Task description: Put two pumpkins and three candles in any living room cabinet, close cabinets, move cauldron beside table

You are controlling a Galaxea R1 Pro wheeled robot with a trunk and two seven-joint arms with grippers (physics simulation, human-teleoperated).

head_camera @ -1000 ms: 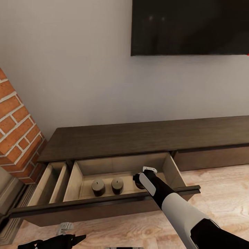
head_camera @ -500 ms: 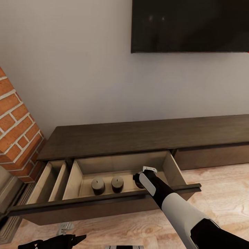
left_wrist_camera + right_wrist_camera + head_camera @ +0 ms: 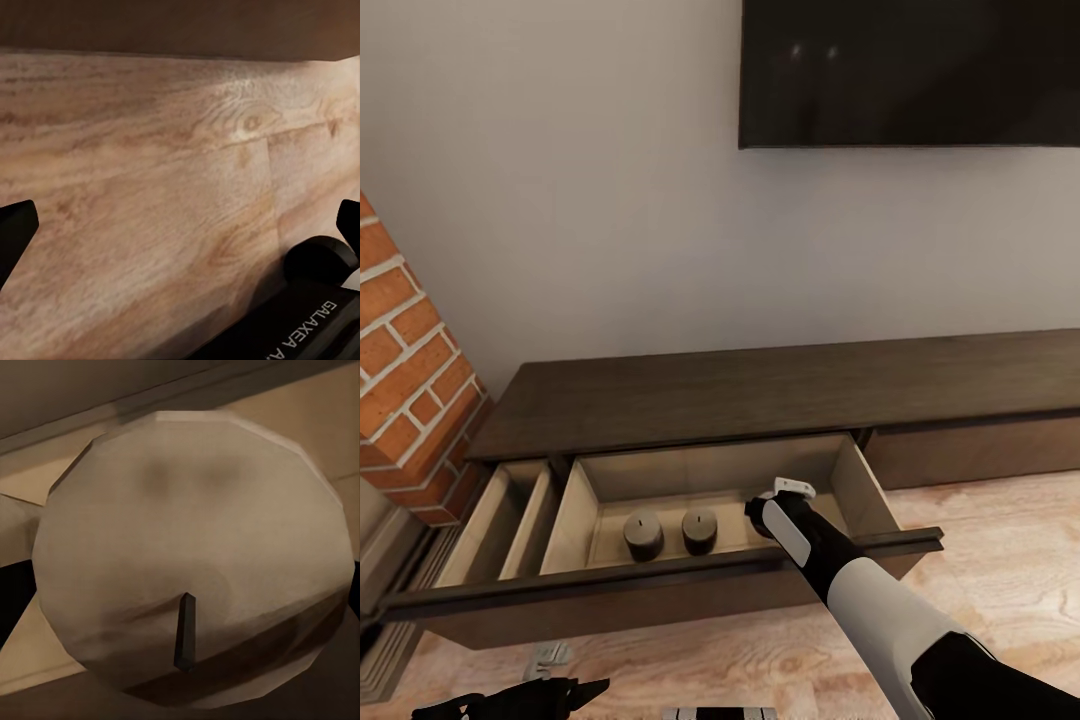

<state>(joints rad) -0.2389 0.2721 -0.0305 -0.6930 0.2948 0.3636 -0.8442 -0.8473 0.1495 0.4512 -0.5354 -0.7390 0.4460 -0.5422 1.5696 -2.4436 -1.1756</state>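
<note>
Dark-brown wood runs across the middle of my head view: the cabinet, long and low against a pale grey wall, with a black screen mounted at the upper right. Red brick angles in at the left edge, and pale wood-grain floor fills the lower right. One wide drawer stands pulled out toward me, its interior pale; a narrower compartment lies open at its left. Two candles sit side by side on the drawer floor, left of centre, near but apart. My right gripper reaches down into the same drawer just right of them. Through the right wrist camera a third candle looms very close, wick upright, but I cannot tell whether the fingers are clamped on it or released. My left gripper hangs low at the bottom left over the floor, and its wrist camera shows both fingertips spread wide, holding nothing.
</note>
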